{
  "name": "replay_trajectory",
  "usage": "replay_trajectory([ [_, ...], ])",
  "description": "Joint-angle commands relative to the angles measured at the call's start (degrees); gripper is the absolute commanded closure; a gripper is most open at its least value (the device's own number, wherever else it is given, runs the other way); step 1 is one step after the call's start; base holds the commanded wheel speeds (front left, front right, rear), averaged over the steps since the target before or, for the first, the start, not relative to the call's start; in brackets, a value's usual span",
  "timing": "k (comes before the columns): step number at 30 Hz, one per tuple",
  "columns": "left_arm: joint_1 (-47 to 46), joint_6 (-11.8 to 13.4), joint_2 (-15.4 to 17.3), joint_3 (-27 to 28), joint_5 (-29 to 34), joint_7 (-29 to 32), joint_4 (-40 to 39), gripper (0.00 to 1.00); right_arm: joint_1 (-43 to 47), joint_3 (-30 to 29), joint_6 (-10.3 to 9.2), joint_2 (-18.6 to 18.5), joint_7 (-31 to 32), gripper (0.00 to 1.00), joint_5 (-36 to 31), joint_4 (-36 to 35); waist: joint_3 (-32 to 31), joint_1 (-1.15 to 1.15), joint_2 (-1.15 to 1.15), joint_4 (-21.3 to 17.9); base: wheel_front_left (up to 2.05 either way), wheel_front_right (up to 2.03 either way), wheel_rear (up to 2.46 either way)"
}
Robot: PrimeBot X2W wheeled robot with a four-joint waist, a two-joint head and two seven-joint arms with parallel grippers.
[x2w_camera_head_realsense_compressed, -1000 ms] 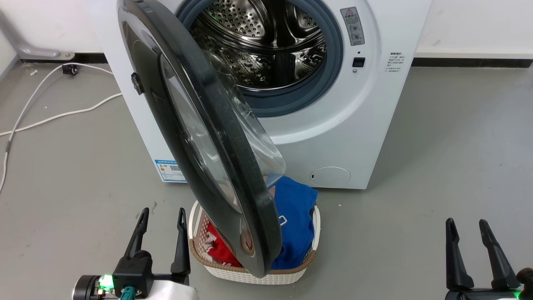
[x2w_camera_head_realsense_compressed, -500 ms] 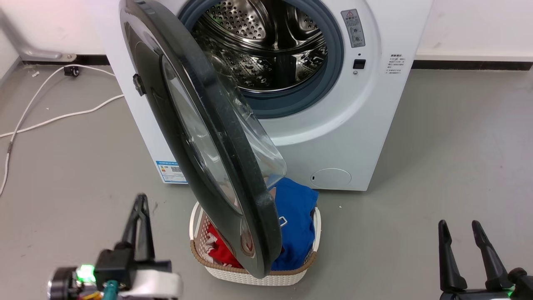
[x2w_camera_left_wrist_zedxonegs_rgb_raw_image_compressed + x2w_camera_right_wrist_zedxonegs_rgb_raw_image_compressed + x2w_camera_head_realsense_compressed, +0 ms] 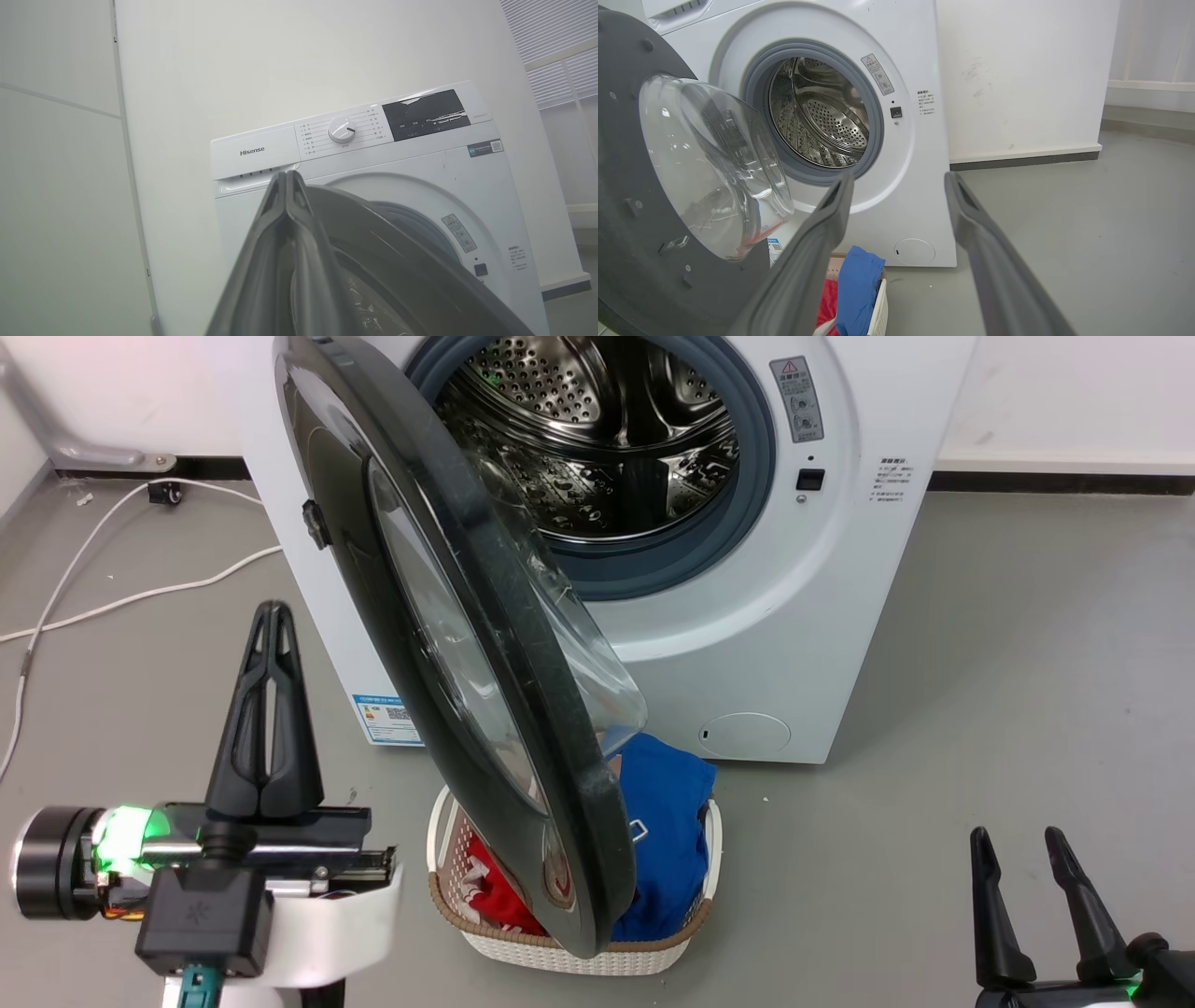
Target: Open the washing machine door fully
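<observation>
Item: washing machine door (image 3: 467, 644), half-swung above laundry basket (image 3: 560, 959). Left pincer (image 3: 271, 616) pressed together, near outer face; right pincer (image 3: 1016, 835) spread, well apart. Handling: press free edge from inside, swing steadily hingeward, avoid glass.

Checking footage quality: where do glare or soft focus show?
Head view: sharp, bright glints on the steel drum. Left wrist view: left claw soft, close to the lens. Right wrist view: reflections on the washing machine door glass, right claw soft.
</observation>
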Motion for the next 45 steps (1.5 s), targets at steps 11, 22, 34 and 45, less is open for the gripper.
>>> replay_trajectory([
  [11,-3.30,-3.39,1.10,-11.48,1.81,-0.13,-5.81,1.00,-0.76,0.56,0.13,0.16,-0.12,0.00,0.53,0.35,0.19,0.00,0.00,-0.16,0.00,0.00,0.00],
  [22,-4.48,-8.01,-1.07,-24.91,0.94,-0.13,-2.62,1.00,-1.23,0.87,0.13,0.15,-0.12,0.00,0.51,0.57,0.96,0.00,0.00,-0.12,0.00,0.00,0.00],
  [34,-3.35,-9.74,-2.31,-32.85,-1.50,-0.13,8.63,1.00,-2.93,1.77,0.13,0.15,-0.12,0.00,0.48,1.06,3.26,0.00,0.00,-1.26,0.00,0.00,0.00],
  [45,-1.20,-6.64,-1.62,-30.17,-4.41,-0.14,16.64,1.00,-4.20,1.41,0.13,0.15,-0.12,0.00,0.32,1.49,5.62,0.00,0.00,-1.57,0.00,0.00,0.00],
])
